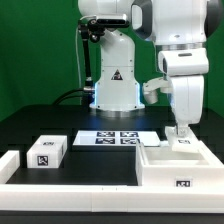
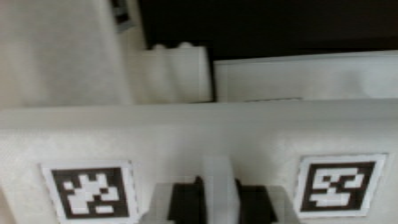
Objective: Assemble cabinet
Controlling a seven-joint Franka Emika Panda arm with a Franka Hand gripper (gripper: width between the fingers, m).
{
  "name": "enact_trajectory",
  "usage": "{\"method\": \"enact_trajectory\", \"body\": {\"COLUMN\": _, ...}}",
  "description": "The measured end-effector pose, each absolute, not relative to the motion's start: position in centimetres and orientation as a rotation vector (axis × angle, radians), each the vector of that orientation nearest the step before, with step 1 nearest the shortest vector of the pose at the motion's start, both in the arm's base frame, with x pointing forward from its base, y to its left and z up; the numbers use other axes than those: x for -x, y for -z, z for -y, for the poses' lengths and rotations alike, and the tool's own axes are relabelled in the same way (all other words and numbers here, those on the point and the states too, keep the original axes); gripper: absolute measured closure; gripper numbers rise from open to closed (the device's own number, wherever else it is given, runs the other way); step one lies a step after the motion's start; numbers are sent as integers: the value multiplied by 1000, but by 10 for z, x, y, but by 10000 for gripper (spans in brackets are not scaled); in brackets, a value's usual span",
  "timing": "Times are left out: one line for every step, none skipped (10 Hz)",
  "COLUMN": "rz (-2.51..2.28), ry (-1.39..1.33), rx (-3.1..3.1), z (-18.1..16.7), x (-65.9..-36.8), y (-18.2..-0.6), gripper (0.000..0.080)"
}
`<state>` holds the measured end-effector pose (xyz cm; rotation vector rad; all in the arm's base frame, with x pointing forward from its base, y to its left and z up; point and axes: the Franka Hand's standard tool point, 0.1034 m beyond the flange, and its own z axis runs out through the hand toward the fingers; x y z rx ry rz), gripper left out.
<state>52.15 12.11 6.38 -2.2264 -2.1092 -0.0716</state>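
Observation:
The cabinet (image 1: 160, 166), a large white boxy case with square tags, lies at the exterior view's right on the black table. My gripper (image 1: 180, 132) holds a separate white panel over its far end. In the wrist view the held white panel (image 2: 214, 125) fills the lower half, with a tag on either side. My gripper (image 2: 221, 200) has its two dark fingers (image 2: 189, 200) close together, with a thin white rib of the panel between them. It looks shut on that rib.
A small white block with two tags (image 1: 47, 152) lies at the exterior view's left. The marker board (image 1: 118, 138) lies in the middle, before the robot's white base (image 1: 115, 88). A low white rail (image 1: 12, 166) runs along the front left.

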Motion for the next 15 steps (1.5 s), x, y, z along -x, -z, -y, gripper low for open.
{"method": "enact_trajectory", "body": {"rz": 2127, "ry": 90, "rx": 2207, "z": -122, "x": -537, "y": -62, "gripper": 737}}
{"method": "enact_trajectory", "body": {"rz": 2161, "ry": 94, "rx": 2166, "z": -119, "x": -548, "y": -59, "gripper": 737}}
{"method": "enact_trajectory", "body": {"rz": 2147, "ry": 97, "rx": 2180, "z": -119, "x": -548, "y": -59, "gripper": 737}}
{"method": "enact_trajectory", "body": {"rz": 2146, "ry": 97, "rx": 2181, "z": -118, "x": -548, "y": -59, "gripper": 737}}
{"method": "enact_trajectory", "body": {"rz": 2146, "ry": 97, "rx": 2181, "z": -118, "x": -548, "y": -59, "gripper": 737}}
{"method": "enact_trajectory", "body": {"rz": 2146, "ry": 97, "rx": 2181, "z": -118, "x": -548, "y": -59, "gripper": 737}}
{"method": "enact_trajectory", "body": {"rz": 2149, "ry": 100, "rx": 2180, "z": -118, "x": -551, "y": -60, "gripper": 737}}
{"method": "enact_trajectory", "body": {"rz": 2147, "ry": 112, "rx": 2184, "z": -119, "x": -561, "y": -62, "gripper": 737}}
{"method": "enact_trajectory", "body": {"rz": 2146, "ry": 130, "rx": 2185, "z": -121, "x": -574, "y": -61, "gripper": 737}}
{"method": "enact_trajectory", "body": {"rz": 2141, "ry": 145, "rx": 2187, "z": -122, "x": -584, "y": -59, "gripper": 737}}
{"method": "enact_trajectory", "body": {"rz": 2133, "ry": 115, "rx": 2178, "z": -121, "x": -584, "y": -58, "gripper": 737}}
{"method": "enact_trajectory", "body": {"rz": 2130, "ry": 96, "rx": 2170, "z": -121, "x": -584, "y": -58, "gripper": 737}}
{"method": "enact_trajectory", "body": {"rz": 2129, "ry": 94, "rx": 2169, "z": -121, "x": -584, "y": -57, "gripper": 737}}
{"method": "enact_trajectory", "body": {"rz": 2129, "ry": 90, "rx": 2168, "z": -121, "x": -584, "y": -58, "gripper": 737}}
{"method": "enact_trajectory", "body": {"rz": 2129, "ry": 90, "rx": 2169, "z": -121, "x": -584, "y": -58, "gripper": 737}}
